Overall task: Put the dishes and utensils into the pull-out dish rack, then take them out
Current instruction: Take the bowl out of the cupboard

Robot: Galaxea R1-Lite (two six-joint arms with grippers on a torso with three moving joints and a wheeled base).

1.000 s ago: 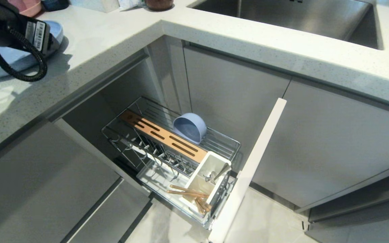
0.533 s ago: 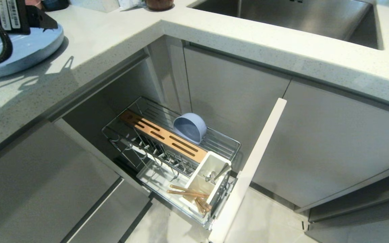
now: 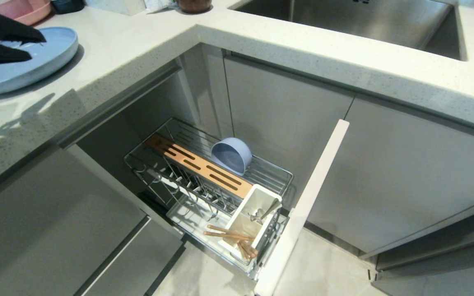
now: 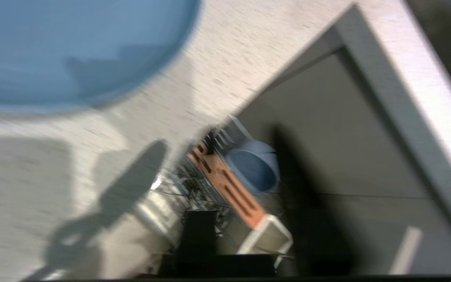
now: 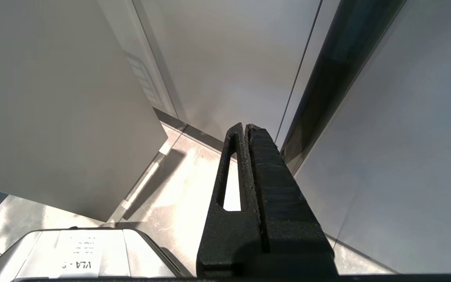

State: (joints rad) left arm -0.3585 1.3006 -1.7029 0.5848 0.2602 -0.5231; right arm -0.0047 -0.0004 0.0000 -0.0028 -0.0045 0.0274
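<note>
Label "VLA" (image 5: 77, 264) – upside down, right claw (image 5: 246, 127) closed

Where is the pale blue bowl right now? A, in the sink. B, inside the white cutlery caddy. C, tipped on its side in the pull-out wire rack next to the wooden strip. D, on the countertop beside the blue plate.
C: the bowl lies tipped on its side on the wire floor of the dish rack, right beside the slotted wooden strip, while the blue plate sits on the countertop.

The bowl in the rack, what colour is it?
Pale blue; the bowl shows best in the head view.
</note>
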